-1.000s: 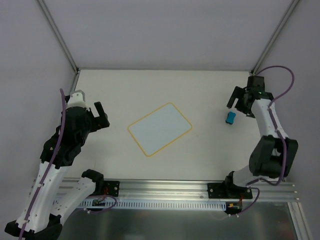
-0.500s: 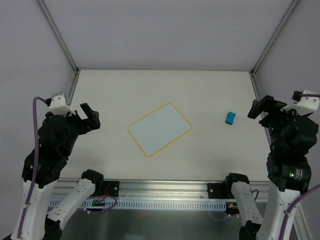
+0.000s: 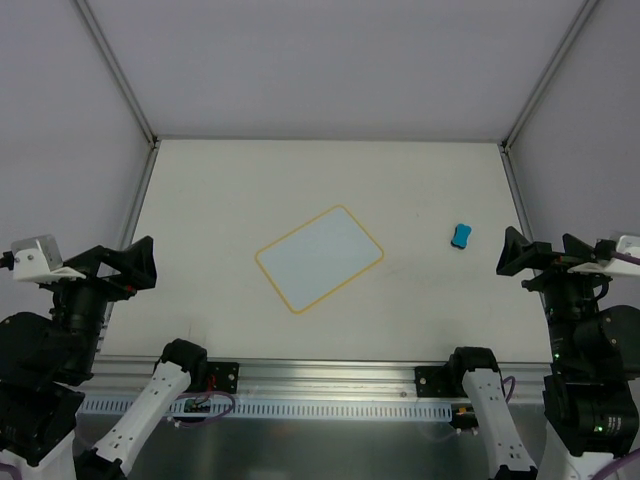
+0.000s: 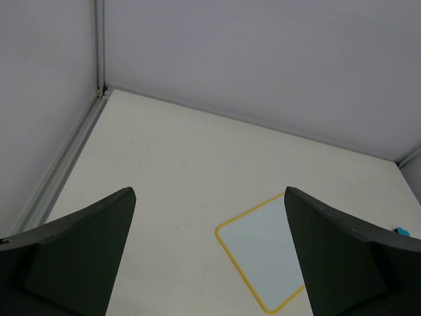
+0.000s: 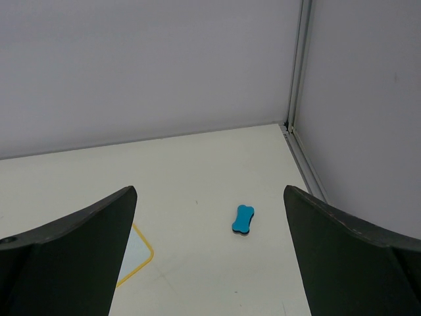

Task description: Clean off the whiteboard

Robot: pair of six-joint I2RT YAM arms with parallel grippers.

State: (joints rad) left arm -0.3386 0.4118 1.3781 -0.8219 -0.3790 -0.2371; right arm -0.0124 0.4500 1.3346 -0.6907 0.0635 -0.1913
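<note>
The whiteboard (image 3: pixel 320 258) lies flat and tilted in the middle of the table, white with a yellow rim and no marks on it. It also shows in the left wrist view (image 4: pixel 270 250), and one corner shows in the right wrist view (image 5: pixel 135 253). A small blue eraser (image 3: pixel 460 236) lies on the table to its right, also seen in the right wrist view (image 5: pixel 243 219). My left gripper (image 3: pixel 120 266) is open and empty, raised at the near left, well away from the board. My right gripper (image 3: pixel 545 255) is open and empty, raised at the near right, apart from the eraser.
Grey walls with metal corner posts (image 3: pixel 120 75) close in the table on three sides. An aluminium rail (image 3: pixel 330 375) with the arm bases runs along the near edge. The tabletop (image 3: pixel 300 180) is cream-coloured.
Both arms have pulled back from the table toward the near edge and risen. The right gripper has moved away from the blue eraser, which stays where it lay. The whiteboard has not moved.
</note>
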